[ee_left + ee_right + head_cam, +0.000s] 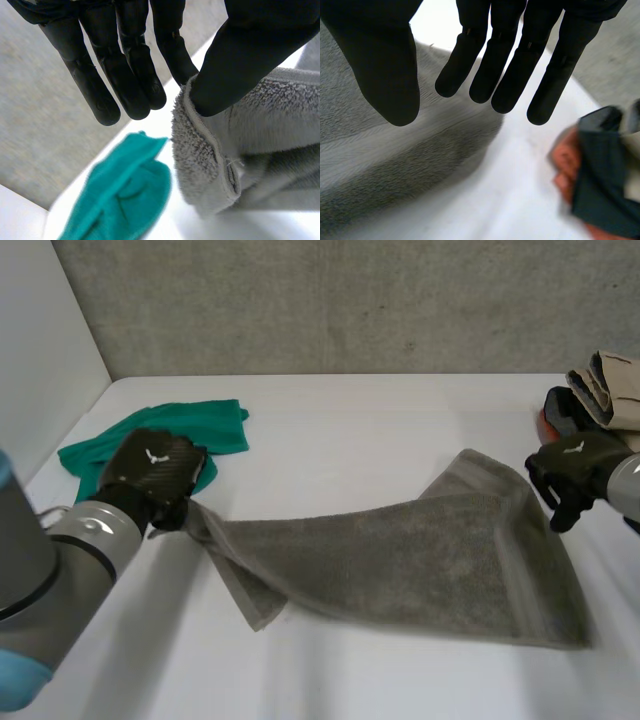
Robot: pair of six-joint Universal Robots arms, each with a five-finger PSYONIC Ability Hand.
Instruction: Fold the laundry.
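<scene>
A grey towel (420,560) lies loosely across the middle of the white table (380,410), with its left end drawn up into a point. My left hand (155,470) holds that left corner. In the left wrist view the thumb (240,65) pinches the towel's hemmed corner (205,150) against a finger, while the other fingers stay straight. My right hand (575,472) hovers just off the towel's right edge. Its fingers (505,65) are straight and the thumb stands apart, with nothing between them. The towel (370,150) lies below the thumb.
A green cloth (200,425) lies crumpled at the back left, just behind my left hand, and beyond the towel's corner in the left wrist view (125,195). A pile of folded clothes (600,390) sits at the table's right edge, beside my right hand (605,170).
</scene>
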